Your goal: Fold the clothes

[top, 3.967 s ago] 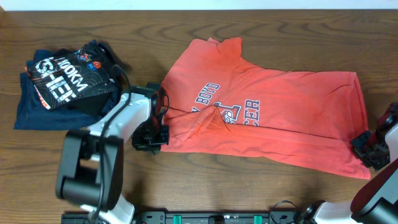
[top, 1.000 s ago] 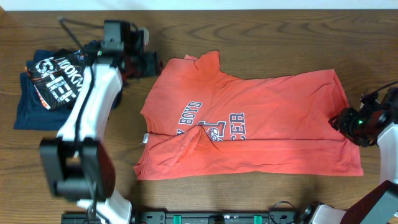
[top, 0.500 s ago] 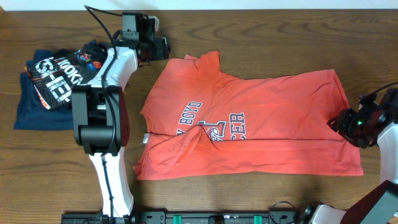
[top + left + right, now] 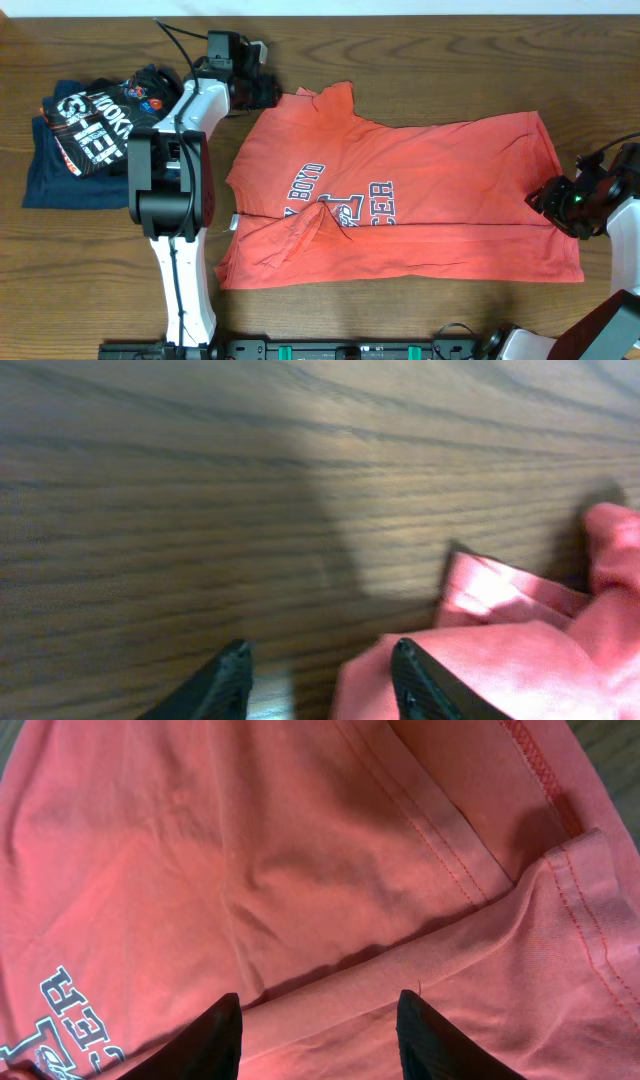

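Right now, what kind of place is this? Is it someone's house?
Probably a robot lab, not a house: a robot's left arm and right arm reach over a wooden table, where a red shirt lies spread beside piled dark clothes.

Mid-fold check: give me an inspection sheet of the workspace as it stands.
Surface: wooden table, dark grain.
Job's things: coral shirt spread flat, lettering up, bunched crease beside the lettering.
Clutter: dark garments piled at the table's left end, apart from the shirt.
Claws: left claw open, straddling the shirt's far edge; right claw open over a hem fold.
Cables: black cable looping off the left arm.
Surroundings: pale strip beyond the far edge.
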`<state>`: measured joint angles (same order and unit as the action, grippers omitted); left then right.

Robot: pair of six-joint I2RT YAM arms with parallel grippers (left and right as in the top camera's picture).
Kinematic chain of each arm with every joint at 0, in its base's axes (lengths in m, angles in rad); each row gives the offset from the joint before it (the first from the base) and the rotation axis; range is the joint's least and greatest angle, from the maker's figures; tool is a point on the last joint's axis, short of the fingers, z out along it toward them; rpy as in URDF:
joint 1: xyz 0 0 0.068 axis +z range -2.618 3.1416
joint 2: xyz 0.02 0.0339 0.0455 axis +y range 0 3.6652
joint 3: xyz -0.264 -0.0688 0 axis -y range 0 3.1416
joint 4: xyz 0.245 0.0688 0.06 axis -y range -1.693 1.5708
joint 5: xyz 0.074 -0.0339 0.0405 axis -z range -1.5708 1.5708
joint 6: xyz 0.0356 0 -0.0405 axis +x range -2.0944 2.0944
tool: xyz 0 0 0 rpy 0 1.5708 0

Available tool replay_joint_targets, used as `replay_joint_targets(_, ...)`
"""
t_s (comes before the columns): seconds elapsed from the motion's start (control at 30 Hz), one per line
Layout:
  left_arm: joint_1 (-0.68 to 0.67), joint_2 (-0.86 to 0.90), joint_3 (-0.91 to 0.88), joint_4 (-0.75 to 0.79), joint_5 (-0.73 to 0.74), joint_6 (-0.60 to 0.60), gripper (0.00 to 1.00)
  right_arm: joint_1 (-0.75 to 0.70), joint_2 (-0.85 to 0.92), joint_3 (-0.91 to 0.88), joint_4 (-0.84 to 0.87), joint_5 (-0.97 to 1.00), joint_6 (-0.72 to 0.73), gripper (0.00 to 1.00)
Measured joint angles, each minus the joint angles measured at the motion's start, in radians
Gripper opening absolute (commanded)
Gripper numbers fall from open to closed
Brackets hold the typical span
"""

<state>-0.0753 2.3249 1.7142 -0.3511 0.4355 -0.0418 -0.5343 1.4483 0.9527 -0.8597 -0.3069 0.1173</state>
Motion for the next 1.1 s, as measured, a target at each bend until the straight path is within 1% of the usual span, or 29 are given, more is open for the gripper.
replay_joint_targets(0.03, -0.004, 0.000, 0.000, -0.006, 0.006, 0.001, 0.41, 0.000, 0.000, 0.000, 0.000, 0.000, 0.000, 0.49)
replay_joint_targets(0.1, -0.010, 0.000, 0.001, -0.013, 0.012, 0.002, 0.34, 0.000, 0.000, 0.000, 0.000, 0.000, 0.000, 0.49)
replay_joint_targets(0.13, -0.013, 0.000, 0.001, -0.016, 0.014, 0.000, 0.28, 0.000, 0.000, 0.000, 0.000, 0.000, 0.000, 0.48)
replay_joint_targets(0.2, -0.015, 0.000, 0.001, -0.022, 0.017, 0.002, 0.11, 0.000, 0.000, 0.000, 0.000, 0.000, 0.000, 0.45)
replay_joint_targets(0.23, -0.015, 0.001, 0.001, -0.024, 0.019, -0.001, 0.06, 0.000, 0.000, 0.000, 0.000, 0.000, -0.001, 0.44)
replay_joint_targets(0.3, -0.014, 0.002, 0.001, -0.027, 0.020, 0.003, 0.06, 0.000, 0.000, 0.000, 0.000, 0.002, -0.001, 0.41)
replay_joint_targets(0.37, -0.014, 0.004, 0.001, -0.030, 0.022, -0.001, 0.06, 0.000, 0.000, 0.000, 0.000, 0.005, -0.002, 0.40)
replay_joint_targets(0.47, -0.013, 0.004, 0.001, -0.034, 0.022, -0.022, 0.06, 0.000, 0.000, 0.000, 0.009, 0.009, -0.004, 0.45)
replay_joint_targets(0.5, -0.013, 0.004, 0.001, -0.035, 0.023, -0.039, 0.06, 0.000, 0.000, 0.000, 0.016, 0.010, -0.005, 0.50)
replay_joint_targets(0.57, -0.010, 0.004, 0.001, -0.045, 0.023, -0.074, 0.06, 0.005, 0.000, 0.001, 0.024, 0.011, -0.011, 0.55)
replay_joint_targets(0.67, -0.003, 0.002, 0.001, -0.063, 0.032, -0.116, 0.06, 0.031, 0.003, 0.020, 0.031, 0.017, -0.024, 0.59)
replay_joint_targets(0.87, 0.005, -0.034, 0.001, -0.069, 0.090, -0.149, 0.06, 0.105, 0.076, 0.194, 0.063, 0.025, -0.046, 0.66)
replay_joint_targets(0.93, 0.005, -0.067, 0.001, -0.069, 0.116, -0.151, 0.06, 0.128, 0.130, 0.260, 0.108, 0.036, -0.051, 0.69)
replay_joint_targets(1.1, 0.003, -0.135, 0.001, -0.075, 0.153, -0.161, 0.06, 0.166, 0.284, 0.348, 0.298, 0.077, -0.055, 0.68)
